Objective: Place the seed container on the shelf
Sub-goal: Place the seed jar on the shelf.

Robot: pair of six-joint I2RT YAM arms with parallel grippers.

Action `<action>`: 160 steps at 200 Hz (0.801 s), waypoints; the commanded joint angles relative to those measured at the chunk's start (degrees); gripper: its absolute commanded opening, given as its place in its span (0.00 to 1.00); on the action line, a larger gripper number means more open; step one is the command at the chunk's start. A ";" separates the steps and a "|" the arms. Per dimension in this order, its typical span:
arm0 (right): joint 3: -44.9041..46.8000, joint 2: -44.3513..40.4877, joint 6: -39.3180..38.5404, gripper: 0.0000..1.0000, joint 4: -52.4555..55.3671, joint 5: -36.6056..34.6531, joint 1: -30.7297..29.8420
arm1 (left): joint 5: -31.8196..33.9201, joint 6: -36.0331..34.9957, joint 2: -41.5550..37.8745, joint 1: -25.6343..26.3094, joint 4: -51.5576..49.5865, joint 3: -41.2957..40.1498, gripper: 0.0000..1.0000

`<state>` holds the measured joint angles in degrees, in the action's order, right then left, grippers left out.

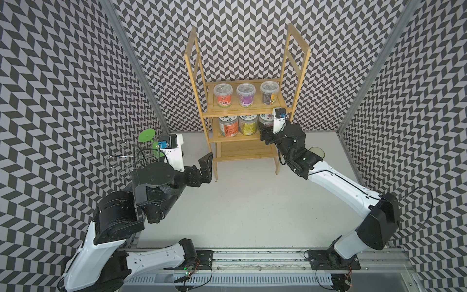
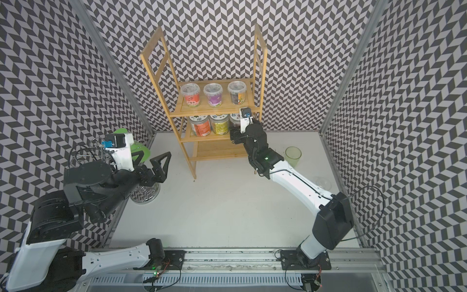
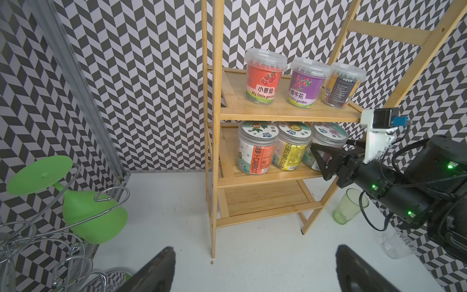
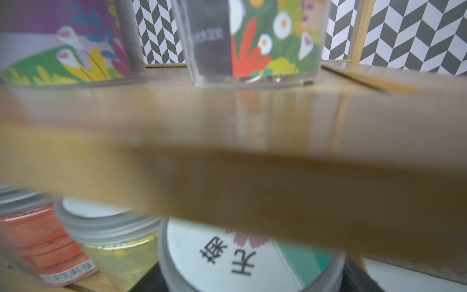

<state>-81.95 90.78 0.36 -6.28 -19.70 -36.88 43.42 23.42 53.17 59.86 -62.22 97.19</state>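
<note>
The right gripper (image 1: 264,134) reaches into the middle tier of the bamboo shelf (image 1: 246,112). Its black fingers (image 3: 331,172) stand on either side of the seed container (image 3: 328,135), the jar with a pink flower on its lid. I cannot tell whether the pads press it. That jar stands upright on the middle board at the end of a row of 3, just beside the sunflower jar (image 3: 290,149), with the carrot jar (image 3: 255,151) beyond. On the board above stand 3 clear-lidded tubs (image 3: 305,83). The left gripper (image 1: 207,166) hangs spread wide and empty near the shelf's front leg, above the white table (image 1: 240,202). Beside the left arm a green goblet (image 3: 93,215) hangs foot-up on a chrome wire stand (image 3: 38,240).
</note>
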 commanded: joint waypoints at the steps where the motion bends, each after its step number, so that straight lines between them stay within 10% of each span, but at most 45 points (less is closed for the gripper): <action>1: -1.61 1.50 -0.08 0.77 -1.73 0.19 0.84 | 0.55 -0.66 0.01 -0.01 0.06 0.19 1.00; 73: -1.81 -0.75 0.29 1.00 1.35 0.32 0.71 | 0.57 -1.96 -0.08 -0.02 -0.08 -0.11 1.00; 160: 1.45 -6.50 0.21 1.00 5.10 0.06 0.10 | 0.09 -2.49 -0.06 0.00 0.52 -0.59 1.00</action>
<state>-81.45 87.55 0.43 -1.10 -18.44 -36.95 43.42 21.89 53.17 59.86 -62.22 97.19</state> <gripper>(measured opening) 0.995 0.995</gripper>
